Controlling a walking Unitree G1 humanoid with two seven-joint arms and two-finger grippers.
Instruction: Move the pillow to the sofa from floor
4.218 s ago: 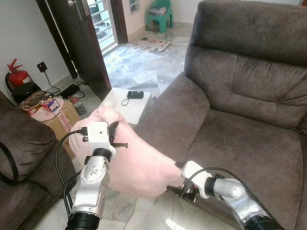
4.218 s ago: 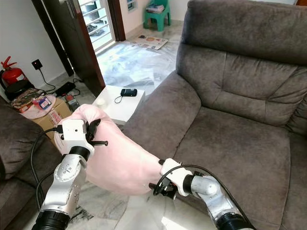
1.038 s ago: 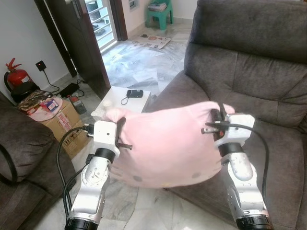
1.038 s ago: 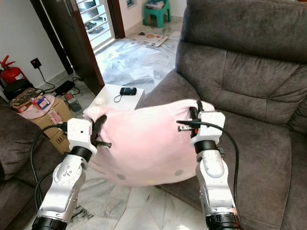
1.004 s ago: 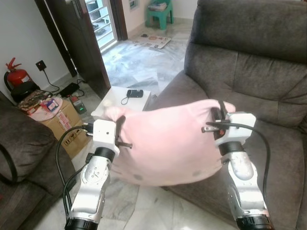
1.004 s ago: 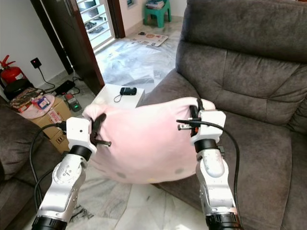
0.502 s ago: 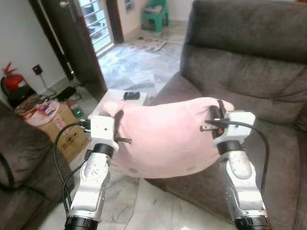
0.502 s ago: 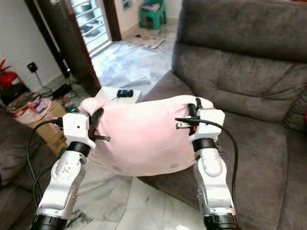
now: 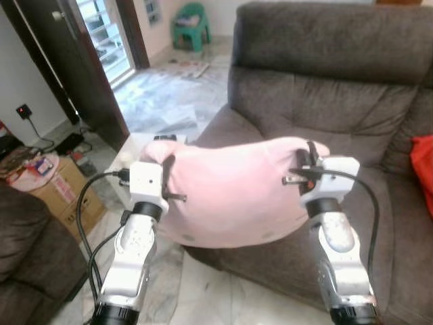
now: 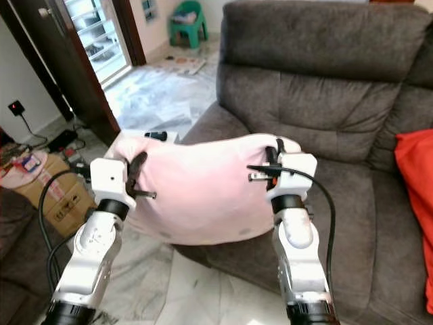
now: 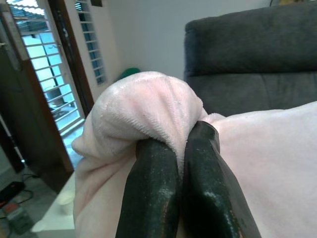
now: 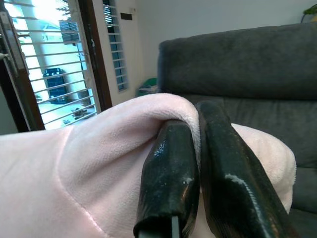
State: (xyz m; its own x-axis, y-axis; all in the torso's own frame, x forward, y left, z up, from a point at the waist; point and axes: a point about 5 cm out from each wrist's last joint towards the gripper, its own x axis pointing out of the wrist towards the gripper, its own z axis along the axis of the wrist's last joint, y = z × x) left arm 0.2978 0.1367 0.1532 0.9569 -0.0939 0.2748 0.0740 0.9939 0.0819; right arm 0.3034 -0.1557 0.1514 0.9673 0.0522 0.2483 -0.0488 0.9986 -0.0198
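1. Left eye view: pink pillow [image 9: 233,193] held up in the air between both arms, stretched sideways, its underside sagging above the sofa [image 9: 352,108] armrest and the front edge of the seat.
2. Left gripper [image 9: 167,177] clamped on the pillow's left corner, black fingers [image 11: 148,193] pressed together with a fold of plush fabric pinched between them, plain in the left wrist view.
3. Right gripper [image 9: 310,162] pinching the pillow's right corner the same way; fingers [image 12: 171,173] squeezed close on a roll of pink fabric in the right wrist view.
4. Pillow clear of the floor [image 9: 169,101], hanging just in front of the grey-brown sofa seat, not resting on it.
5. Red cushion [image 10: 414,183] lying at the right end of the sofa, well apart from the pillow.
6. White low table [image 9: 128,152] partly hidden behind the pillow's left end; cardboard box [image 9: 51,189] beside it on the marble floor.
7. Dark door [image 9: 64,68] and barred window at the far left, green stool [image 9: 189,24] beyond on the floor.
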